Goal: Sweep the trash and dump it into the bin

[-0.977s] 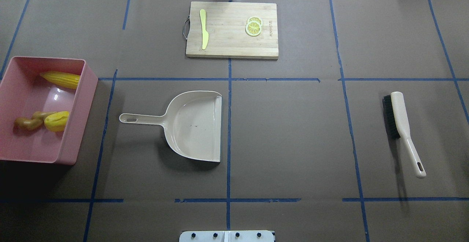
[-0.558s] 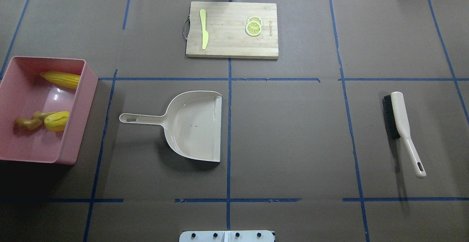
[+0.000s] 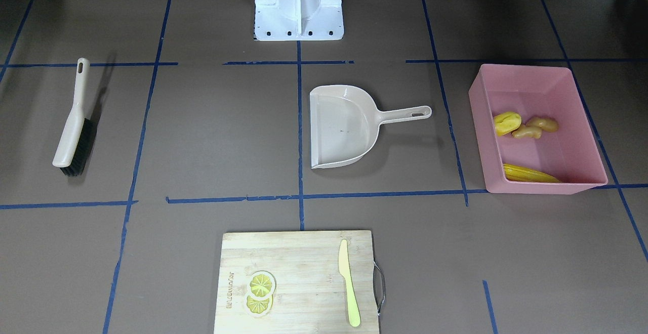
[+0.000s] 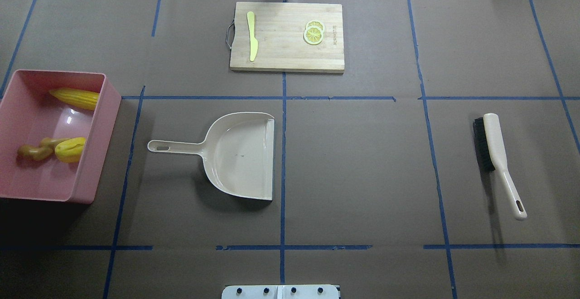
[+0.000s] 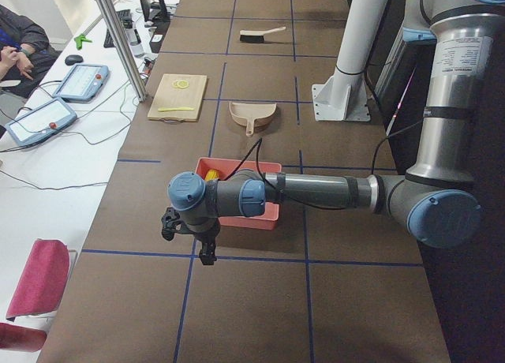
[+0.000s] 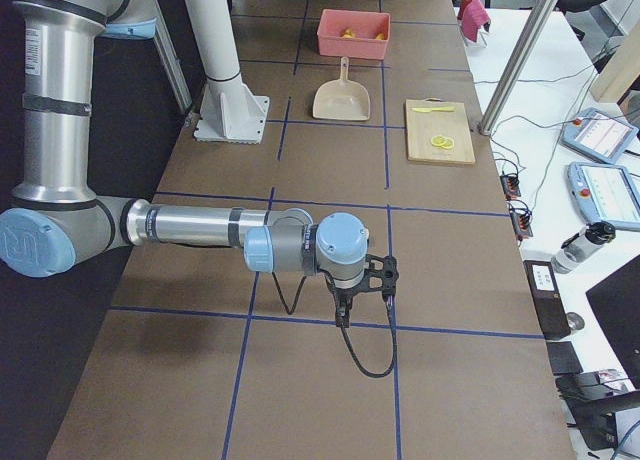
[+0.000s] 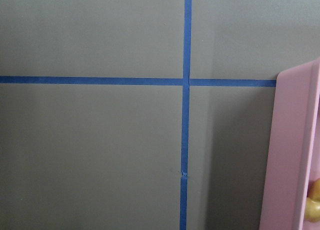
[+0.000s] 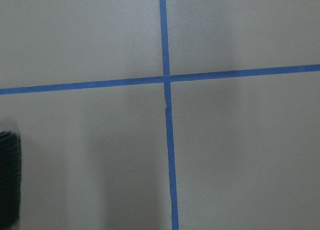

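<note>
The brown-papered desk [image 4: 362, 176] looks just as it did a second ago; nothing has shifted. The corn cob [image 4: 74, 98], yellow pepper [image 4: 70, 149] and ginger root [image 4: 36, 150] lie inside the pink bin [image 4: 102, 145], and the dustpan [image 4: 240, 154] and brush [image 4: 496, 154] lie idle. The left fingers [image 5: 207, 252] and right fingers [image 6: 341, 305] are open. The job looks finished.

Qty: bin [image 4: 96, 163] x1. Trash [image 3: 526, 131] x3 total: corn cob [image 4: 76, 98] x1, yellow pepper [image 4: 70, 149] x1, ginger root [image 4: 36, 151] x1. Dustpan [image 4: 240, 154] x1, brush [image 4: 496, 154] x1, cutting board [image 4: 285, 40] x1, lemon slices [image 4: 313, 33] x2, knife [image 4: 252, 36] x1.
</note>
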